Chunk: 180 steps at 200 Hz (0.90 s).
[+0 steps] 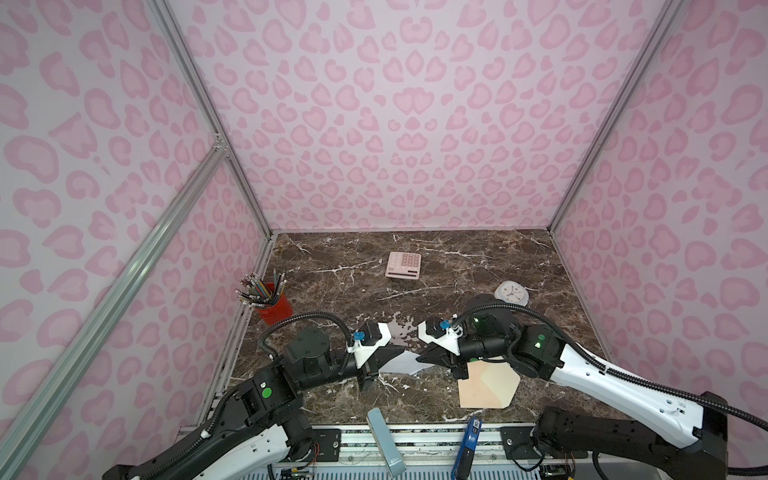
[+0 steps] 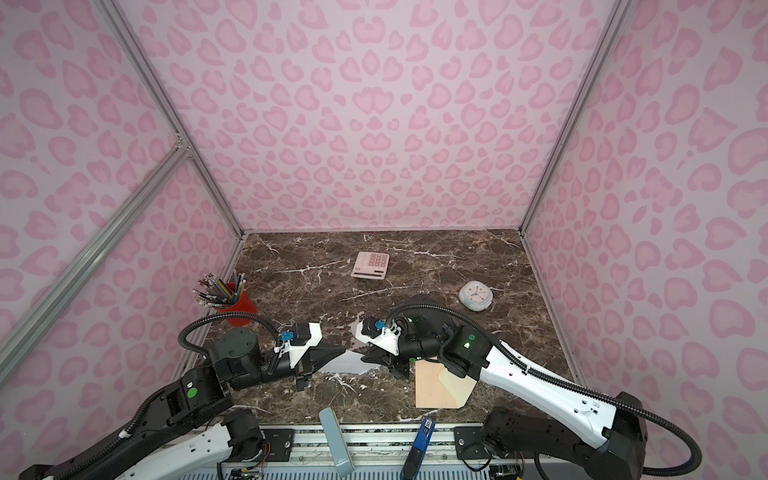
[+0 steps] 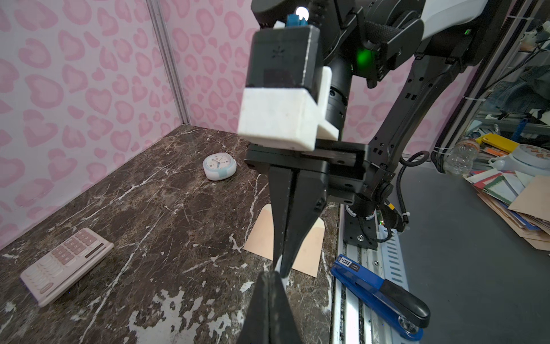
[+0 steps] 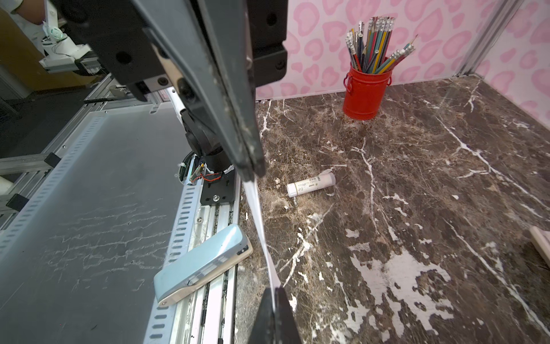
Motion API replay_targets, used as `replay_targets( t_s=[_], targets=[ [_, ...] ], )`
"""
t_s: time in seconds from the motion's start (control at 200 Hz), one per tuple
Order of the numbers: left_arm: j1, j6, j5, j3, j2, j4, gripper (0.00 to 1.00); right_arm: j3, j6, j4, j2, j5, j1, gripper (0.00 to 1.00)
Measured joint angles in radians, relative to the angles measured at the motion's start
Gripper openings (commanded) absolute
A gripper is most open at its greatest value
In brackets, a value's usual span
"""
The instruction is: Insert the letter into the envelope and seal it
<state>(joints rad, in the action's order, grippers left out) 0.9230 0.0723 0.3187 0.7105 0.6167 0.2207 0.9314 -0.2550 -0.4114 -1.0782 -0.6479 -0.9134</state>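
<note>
Clamped shut on letter (image 1: 395,365) from both ends by left gripper (image 1: 401,353) and right gripper (image 1: 419,358), aloft toward 6 o'clock. Not yet inserted. Envelope (image 1: 486,390) flat at 5 o'clock, flap open. Insertion, sealing left.

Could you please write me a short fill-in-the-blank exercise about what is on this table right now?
The left gripper and right gripper both pinch the white ____ above the table. The envelope lies with its flap ____. The pencils stand in a ____ cup. Missing: letter; open; red.
</note>
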Motion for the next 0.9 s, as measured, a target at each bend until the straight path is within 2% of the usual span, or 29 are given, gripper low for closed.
replay_targets(
  t_s=[0.025, 0.045, 0.13, 0.155, 0.21, 0.275, 0.505, 0.545, 0.59, 0.625, 0.665, 0.75, 0.9],
  targets=[
    [0.000, 0.000, -0.001, 0.001, 0.000, 0.003, 0.04, -0.002, 0.000, 0.001, 0.001, 0.000, 0.001, 0.17],
    [0.000, 0.000, 0.000, 0.001, 0.001, 0.003, 0.04, -0.005, 0.000, 0.002, 0.002, 0.000, 0.002, 0.23],
    [0.000, 0.000, -0.006, 0.004, 0.001, 0.011, 0.04, -0.015, 0.000, -0.010, 0.006, 0.024, 0.005, 0.27],
    [0.000, 0.000, -0.008, 0.005, 0.001, 0.010, 0.04, -0.020, -0.003, -0.011, 0.007, 0.027, 0.006, 0.25],
    [0.000, 0.000, -0.008, 0.007, 0.001, 0.011, 0.04, -0.025, -0.002, -0.014, 0.009, 0.037, 0.008, 0.11],
    [0.000, 0.000, -0.008, 0.008, 0.001, 0.011, 0.04, -0.027, 0.004, -0.018, 0.009, 0.038, 0.006, 0.00],
    [0.000, 0.000, -0.008, 0.008, 0.001, 0.018, 0.04, -0.024, 0.005, -0.028, -0.002, 0.037, 0.007, 0.00],
    [0.000, 0.000, -0.011, 0.008, 0.001, 0.018, 0.13, -0.020, 0.004, -0.032, -0.004, 0.037, 0.007, 0.00],
    [0.000, 0.000, -0.022, 0.010, -0.002, 0.020, 0.28, -0.014, 0.001, -0.038, -0.004, 0.037, 0.008, 0.00],
    [0.000, 0.007, -0.037, 0.011, -0.008, 0.025, 0.46, -0.008, 0.002, -0.047, -0.004, 0.037, 0.009, 0.00],
    [0.000, 0.005, -0.042, 0.012, -0.015, 0.033, 0.54, -0.002, 0.000, -0.054, -0.004, 0.038, 0.009, 0.00],
    [0.000, 0.006, -0.056, 0.018, -0.034, 0.062, 0.64, 0.013, -0.014, -0.068, -0.003, 0.039, 0.010, 0.00],
    [0.000, 0.016, -0.058, 0.033, -0.044, 0.095, 0.69, 0.031, -0.029, -0.108, -0.004, 0.042, 0.011, 0.00]
  ],
)
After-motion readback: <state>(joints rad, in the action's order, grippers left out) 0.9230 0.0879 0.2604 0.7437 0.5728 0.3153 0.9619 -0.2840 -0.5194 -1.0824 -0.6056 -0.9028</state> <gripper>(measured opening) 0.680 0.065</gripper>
